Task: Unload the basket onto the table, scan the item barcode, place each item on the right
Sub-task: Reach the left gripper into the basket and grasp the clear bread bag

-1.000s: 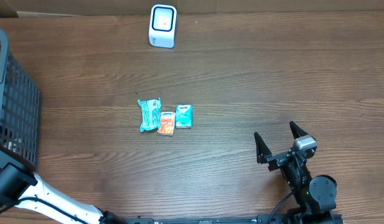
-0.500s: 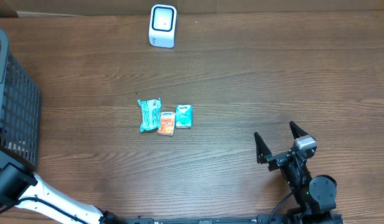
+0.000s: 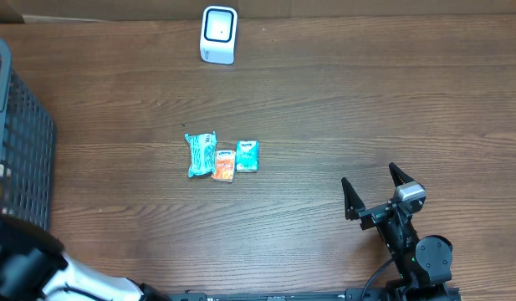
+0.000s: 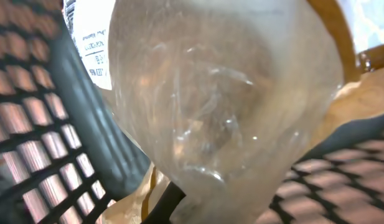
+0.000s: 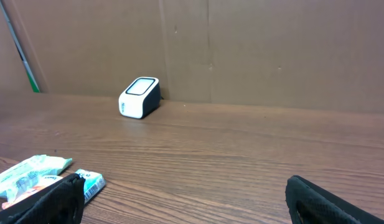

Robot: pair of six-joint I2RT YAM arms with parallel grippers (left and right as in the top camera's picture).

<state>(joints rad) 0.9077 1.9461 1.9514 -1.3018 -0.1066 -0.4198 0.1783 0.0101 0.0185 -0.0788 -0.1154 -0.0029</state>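
Overhead view: your three packets (image 3: 224, 165) lie side by side in the middle of the table (image 3: 366, 100), well apart from the white scanner (image 3: 218, 34) at the far edge. A dark basket (image 3: 19, 142) stands at the left. The right gripper (image 3: 376, 196), near right, is wide open and empty.

Left wrist view: a clear plastic item (image 4: 223, 93) fills the frame against the basket's mesh. The left gripper is closed and holds this item.

Right wrist view: the scanner stands far left and the packets lie near left.
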